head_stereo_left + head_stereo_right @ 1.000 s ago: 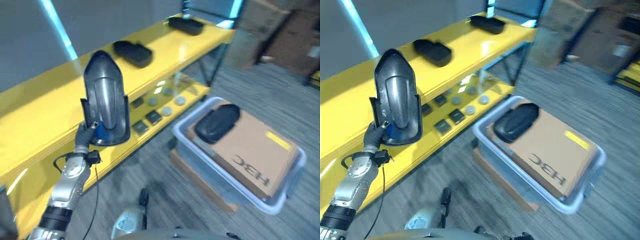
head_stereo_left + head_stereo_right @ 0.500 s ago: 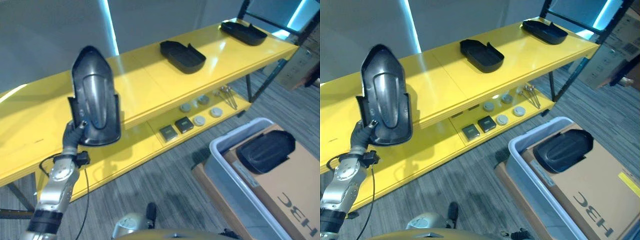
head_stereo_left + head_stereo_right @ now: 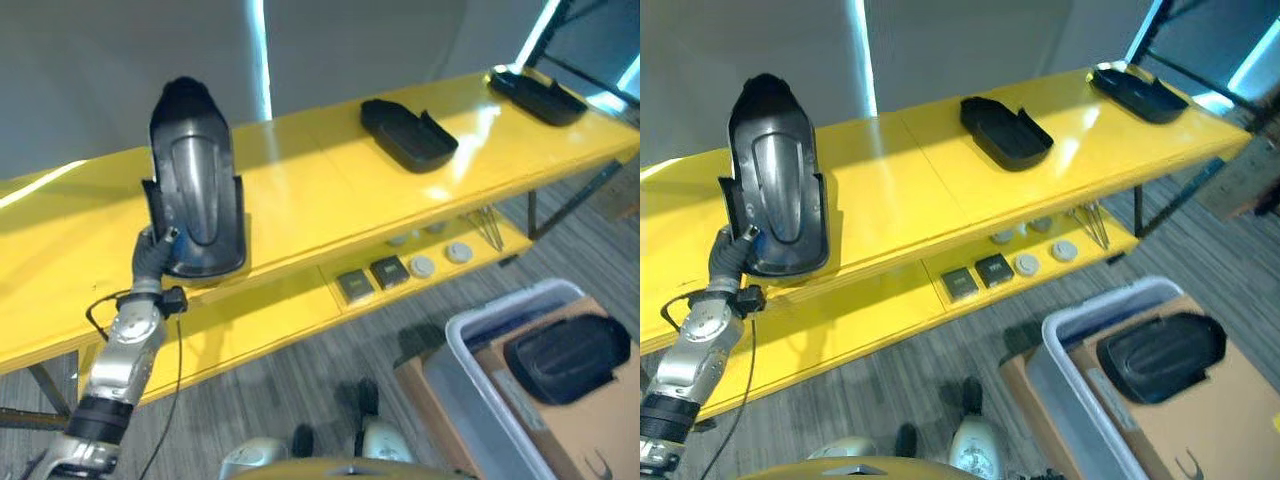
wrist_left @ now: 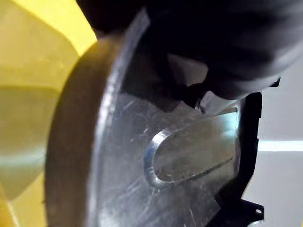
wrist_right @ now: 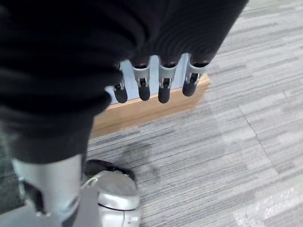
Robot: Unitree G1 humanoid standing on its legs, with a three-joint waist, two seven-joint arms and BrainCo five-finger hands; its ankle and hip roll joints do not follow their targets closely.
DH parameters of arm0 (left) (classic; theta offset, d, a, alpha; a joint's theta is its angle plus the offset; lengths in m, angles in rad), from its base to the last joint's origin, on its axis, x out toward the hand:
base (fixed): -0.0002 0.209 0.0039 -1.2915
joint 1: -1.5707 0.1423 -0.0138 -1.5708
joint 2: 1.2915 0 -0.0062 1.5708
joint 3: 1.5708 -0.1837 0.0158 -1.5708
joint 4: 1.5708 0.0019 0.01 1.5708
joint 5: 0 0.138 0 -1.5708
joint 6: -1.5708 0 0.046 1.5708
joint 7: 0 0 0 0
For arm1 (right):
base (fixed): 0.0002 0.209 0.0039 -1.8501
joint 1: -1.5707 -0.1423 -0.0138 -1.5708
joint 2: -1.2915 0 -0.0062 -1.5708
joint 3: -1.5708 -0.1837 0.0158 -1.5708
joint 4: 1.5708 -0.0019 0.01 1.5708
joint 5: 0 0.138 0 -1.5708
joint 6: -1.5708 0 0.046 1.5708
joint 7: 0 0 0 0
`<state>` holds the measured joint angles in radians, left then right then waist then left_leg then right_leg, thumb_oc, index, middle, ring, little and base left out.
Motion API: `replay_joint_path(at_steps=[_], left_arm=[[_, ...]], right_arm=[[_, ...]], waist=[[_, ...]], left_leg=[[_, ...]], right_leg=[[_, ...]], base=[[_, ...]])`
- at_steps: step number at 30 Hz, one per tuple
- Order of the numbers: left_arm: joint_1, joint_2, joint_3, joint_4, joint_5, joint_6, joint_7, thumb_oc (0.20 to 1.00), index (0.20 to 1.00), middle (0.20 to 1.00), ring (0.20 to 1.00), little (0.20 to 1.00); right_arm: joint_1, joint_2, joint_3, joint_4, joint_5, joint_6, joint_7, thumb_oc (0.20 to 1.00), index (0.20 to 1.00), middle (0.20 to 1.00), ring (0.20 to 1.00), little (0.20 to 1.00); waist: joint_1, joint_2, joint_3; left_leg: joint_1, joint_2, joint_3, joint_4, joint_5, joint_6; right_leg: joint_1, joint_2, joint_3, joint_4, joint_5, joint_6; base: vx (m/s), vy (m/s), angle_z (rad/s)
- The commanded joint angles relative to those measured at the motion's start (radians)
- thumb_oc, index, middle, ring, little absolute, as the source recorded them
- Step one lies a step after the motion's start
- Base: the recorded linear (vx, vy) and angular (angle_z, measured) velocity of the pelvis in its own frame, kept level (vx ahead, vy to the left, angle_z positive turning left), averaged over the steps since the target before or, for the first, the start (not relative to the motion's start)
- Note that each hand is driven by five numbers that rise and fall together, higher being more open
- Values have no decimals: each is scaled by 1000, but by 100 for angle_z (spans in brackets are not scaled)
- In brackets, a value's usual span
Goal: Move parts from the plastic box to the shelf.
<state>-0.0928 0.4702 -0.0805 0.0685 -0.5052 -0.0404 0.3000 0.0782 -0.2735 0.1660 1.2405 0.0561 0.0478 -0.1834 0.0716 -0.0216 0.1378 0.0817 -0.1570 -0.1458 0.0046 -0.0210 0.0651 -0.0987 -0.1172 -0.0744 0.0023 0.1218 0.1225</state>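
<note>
A grey wall [image 3: 120, 60] with a pale-blue light strip [image 3: 258, 55] fills twelve o'clock; striped grey carpet [image 3: 890, 385] spreads at six o'clock.

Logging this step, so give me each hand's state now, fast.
Left hand: shut on the dark grey part, held upright in front of the yellow shelf.
Right hand: open, fingers hanging relaxed above the floor, holding nothing.

left arm: we see silver-grey segments with a black band near the elbow
left hand [image 3: 150, 258]: dark ribbed cover
right hand [image 5: 156, 80]: our silver fingers, dark tips, black ribbed cover
</note>
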Motion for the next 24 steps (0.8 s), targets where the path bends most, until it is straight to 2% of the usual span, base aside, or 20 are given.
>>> replay_joint_path(at_steps=[1,4,8,9,11,12,14,18,19,23,24], left_arm=[[-94,2,22,-137,26,21,-6,200,200,200,200,200],[-136,-12,-8,-90,35,51,15,200,200,200,200,200],[-170,12,-23,-18,69,76,55,200,200,200,200,200],[-174,15,-23,-9,69,76,55,200,200,200,200,200],[-205,43,-21,36,105,120,52,200,200,200,200,200],[-247,72,-25,70,142,185,72,200,200,200,200,200],[-295,113,-39,119,160,238,76,200,200,200,200,200],[-399,193,-70,263,149,303,85,200,200,200,200,200],[-468,239,-92,387,140,306,74,200,200,200,200,200],[-538,252,-108,507,84,326,76,200,200,200,200,200],[-563,241,-110,553,40,353,97,200,200,200,200,200]], right_arm=[[-37,-63,16,-26,66,55,-59,1000,1000,1000,1000,1000],[-7,-80,-14,-53,111,68,-73,1000,1000,1000,1000,1000],[0,-88,-31,-62,136,75,-55,1000,1000,1000,1000,1000],[1,-88,-31,-63,137,77,-54,1000,1000,1000,1000,1000],[6,-82,-27,-74,112,89,-39,1000,1000,1000,1000,1000],[9,-77,-5,-98,72,95,-24,1000,1000,1000,1000,1000],[13,-78,19,-117,62,99,-18,1000,1000,1000,1000,1000],[14,-90,60,-156,15,108,6,1000,1000,1000,1000,1000],[14,-104,85,-178,0,124,15,1000,1000,1000,1000,1000],[12,-116,102,-174,-27,120,27,1000,1000,1000,1000,1000],[13,-118,105,-168,-43,115,30,1000,1000,1000,1000,1000]], waist=[[-14,-20,-20],[-41,-17,-15],[-60,1,-19],[-61,4,-17],[-76,18,-24],[-91,33,-26],[-108,45,-30],[-139,61,-33],[-162,70,-35],[-184,76,-38],[-194,78,-37]], left_leg=[[-115,249,223,76,-28,-93],[-131,302,318,66,18,-118],[-98,311,327,-8,49,-128],[-91,311,327,-15,50,-129],[-77,305,320,-43,61,-130],[-61,300,324,-66,66,-130],[-53,295,331,-77,66,-131],[-45,289,346,-85,64,-131],[-38,287,362,-88,60,-129],[-33,287,378,-89,56,-129],[-32,287,384,-89,55,-129]], right_leg=[[71,-6,-61,-11,-63,16],[90,3,-123,-21,-78,1],[93,12,-137,-18,-92,-2],[97,13,-136,-17,-94,-2],[91,13,-127,-15,-94,-1],[86,10,-118,-12,-92,4],[82,7,-105,-10,-92,10],[74,1,-81,-9,-89,19],[71,0,-66,-12,-88,22],[70,1,-51,-18,-88,23],[69,3,-44,-19,-88,23]], base=[[86,-385,56],[24,-219,139],[56,-54,64],[102,13,-11],[102,55,-12],[71,82,-8],[58,87,-11],[44,69,-13],[54,77,-13],[41,36,-18],[35,20,-20]])
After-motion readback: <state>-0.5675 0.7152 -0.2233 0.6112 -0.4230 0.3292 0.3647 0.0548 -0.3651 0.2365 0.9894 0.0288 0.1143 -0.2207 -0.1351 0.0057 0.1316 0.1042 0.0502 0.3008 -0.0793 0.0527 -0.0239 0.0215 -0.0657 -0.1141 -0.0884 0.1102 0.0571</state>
